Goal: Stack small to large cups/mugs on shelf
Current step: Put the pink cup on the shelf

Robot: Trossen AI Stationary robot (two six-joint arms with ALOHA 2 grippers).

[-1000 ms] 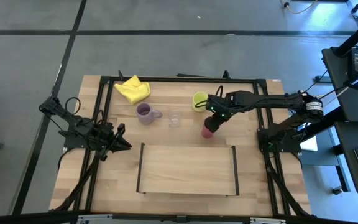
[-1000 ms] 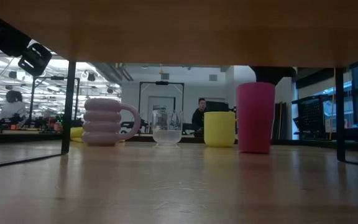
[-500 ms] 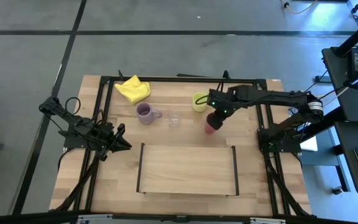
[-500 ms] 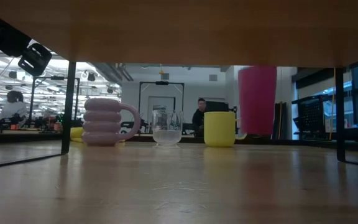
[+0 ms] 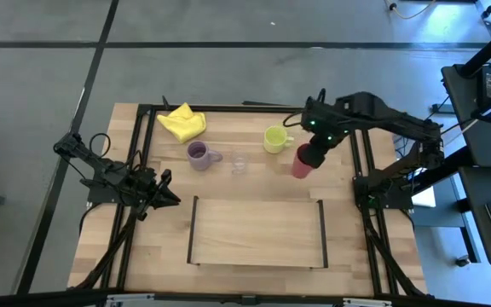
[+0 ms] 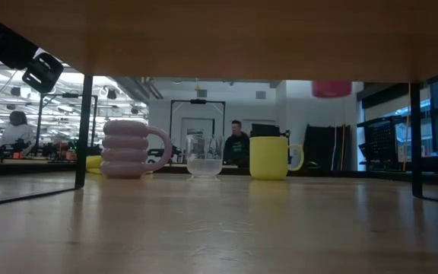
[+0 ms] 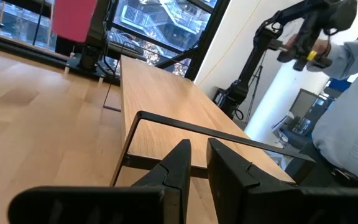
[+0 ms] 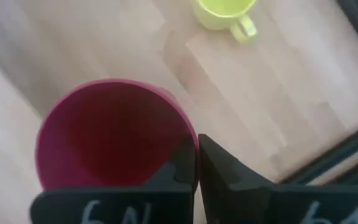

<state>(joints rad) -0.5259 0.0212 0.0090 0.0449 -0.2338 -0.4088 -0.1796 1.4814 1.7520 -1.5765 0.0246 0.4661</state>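
Note:
My right gripper (image 5: 310, 151) is shut on the red cup (image 5: 303, 162), held high above the table to the right of the yellow-green mug (image 5: 274, 138); only the cup's base (image 6: 331, 89) shows in the low view. The purple mug (image 5: 199, 154) and the tiny clear glass (image 5: 239, 161) stand on their bases left of the yellow-green mug. The shelf (image 5: 256, 232), a light-wood area in a thin dark frame, lies nearer the table's front. My left gripper (image 5: 172, 196) is slightly open and empty near the table's left side. My right gripper holds the red cup by its rim (image 8: 180, 127), one finger inside the cup and one outside, the wall between them. The fingers come from above, pointing down. The cup hangs upright below them, mouth up, lifted clear of the table.
A yellow cloth (image 5: 182, 122) lies at the far left of the table. The larger black metal frame (image 5: 143, 136) runs round the work area. A person stands in the room beyond the table (image 6: 236, 144), and another shows in the left wrist view (image 7: 353, 106).
My right gripper has lifted the red cup off the table, straight up until only its base shows in the low view, and has carried it a little toward the table's right edge. The cup has stayed upright. The other mugs and the glass have not moved.

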